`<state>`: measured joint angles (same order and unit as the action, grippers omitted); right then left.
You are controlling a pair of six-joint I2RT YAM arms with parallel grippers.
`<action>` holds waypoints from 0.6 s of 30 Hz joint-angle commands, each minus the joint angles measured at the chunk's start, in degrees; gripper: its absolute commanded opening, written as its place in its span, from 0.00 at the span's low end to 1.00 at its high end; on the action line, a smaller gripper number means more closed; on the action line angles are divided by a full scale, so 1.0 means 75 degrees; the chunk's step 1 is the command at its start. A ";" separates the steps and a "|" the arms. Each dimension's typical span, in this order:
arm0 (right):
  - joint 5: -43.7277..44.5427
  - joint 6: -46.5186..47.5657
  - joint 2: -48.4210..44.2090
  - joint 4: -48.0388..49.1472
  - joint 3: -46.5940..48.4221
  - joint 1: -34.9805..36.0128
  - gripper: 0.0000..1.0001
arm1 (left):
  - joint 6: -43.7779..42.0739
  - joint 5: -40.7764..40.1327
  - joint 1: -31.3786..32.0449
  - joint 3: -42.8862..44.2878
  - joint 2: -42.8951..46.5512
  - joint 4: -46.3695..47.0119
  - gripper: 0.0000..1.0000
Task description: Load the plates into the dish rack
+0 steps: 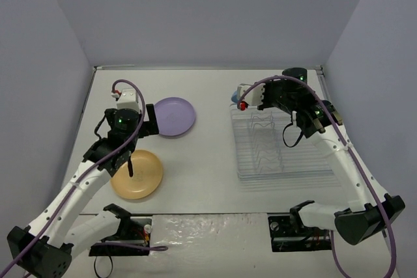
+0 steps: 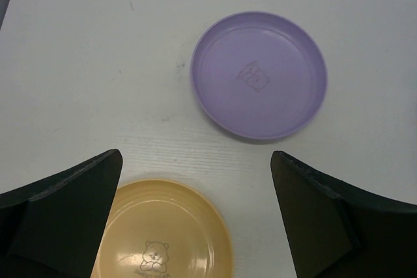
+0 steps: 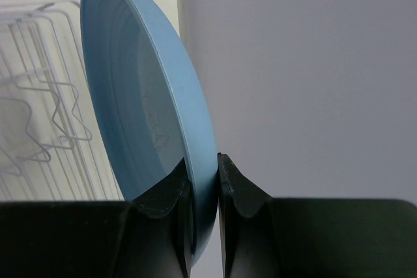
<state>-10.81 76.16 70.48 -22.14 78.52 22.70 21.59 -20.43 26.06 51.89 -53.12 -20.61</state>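
Count: 3 plates, 1 dish rack [image 1: 287, 175], 2 arms.

- Purple plate [image 2: 258, 74]: flat on the bench [image 1: 208, 161], left side, far of the yellow one. Round, shallow, matte, faint square-ish centre mark.
- Yellow-orange plate [image 2: 166, 229]: flat on the bench, near side of the purple one, the two apart. Small bear print at centre.
- Blue plate [image 3: 150, 115]: held up on edge, tilted slightly, above the rack's far left corner.
- Rack: clear tray on the right side of the bench, thin wire dividers upright.

Left pincer [image 2: 195, 155]: jaws wide apart, holding nothing, above the gap between the purple and yellow plates.
Right pincer [image 3: 202, 161]: clamped on the blue plate's rim.
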 commanded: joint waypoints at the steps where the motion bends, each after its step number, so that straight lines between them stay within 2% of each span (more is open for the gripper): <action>1: 0.0597 0.1252 -0.0169 0.0152 -0.0116 -0.0138 0.00 | 0.0320 -0.0088 -0.0188 0.0077 -0.0520 0.0397 0.97; 7: 0.0495 0.1724 -0.0047 -0.0363 -0.0220 -0.0364 0.00 | 0.0418 -0.0171 -0.0400 0.0183 -0.1085 0.0459 0.97; 12: 0.0422 0.1590 -0.0098 0.0396 -0.0661 -0.0521 0.00 | 0.0508 -0.0005 -0.0557 0.0242 -0.1428 0.0512 0.97; 18: 0.0196 0.1660 0.0216 0.0465 -0.0772 -0.0639 0.00 | 0.0531 0.0086 -0.0557 0.0321 -0.1691 0.0620 0.97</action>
<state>-8.46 87.17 71.34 -24.75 72.82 18.65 24.62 -20.11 22.09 51.11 -65.16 -19.39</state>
